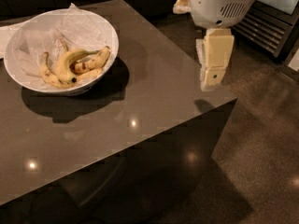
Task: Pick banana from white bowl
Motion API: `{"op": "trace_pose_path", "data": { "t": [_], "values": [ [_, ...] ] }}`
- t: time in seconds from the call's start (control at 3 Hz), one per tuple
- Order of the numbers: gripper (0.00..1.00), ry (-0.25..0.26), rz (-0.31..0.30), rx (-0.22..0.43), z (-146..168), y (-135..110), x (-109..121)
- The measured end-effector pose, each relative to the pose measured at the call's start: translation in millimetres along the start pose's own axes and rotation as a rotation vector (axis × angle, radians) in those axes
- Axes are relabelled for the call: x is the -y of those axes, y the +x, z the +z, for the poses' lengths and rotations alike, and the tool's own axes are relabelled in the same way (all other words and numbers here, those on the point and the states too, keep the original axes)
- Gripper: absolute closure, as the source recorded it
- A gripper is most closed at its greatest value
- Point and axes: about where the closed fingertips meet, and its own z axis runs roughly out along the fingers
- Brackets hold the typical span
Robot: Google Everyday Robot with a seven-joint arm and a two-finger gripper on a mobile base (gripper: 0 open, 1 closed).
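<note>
The plump greenish-yellow banana (69, 63), in the wide white bowl (110, 37), lies well across the dark surface (154, 97) from the cream tool (210, 80). The tool is open.

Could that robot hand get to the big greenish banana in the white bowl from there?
Probably yes. The hand hangs over the table, well right of the white bowl; nothing stands between them, and the banana lies uncovered.
</note>
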Motion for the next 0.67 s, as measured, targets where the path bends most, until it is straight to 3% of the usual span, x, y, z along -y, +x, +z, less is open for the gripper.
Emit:
{"op": "trace_pose_path", "data": {
  "t": [0.33,0.67],
  "values": [
    [0.0,0.0,0.0,0.0,0,0,0],
    [0.0,0.048,-0.034,0.043,-2,-16,14]
  ]
}}
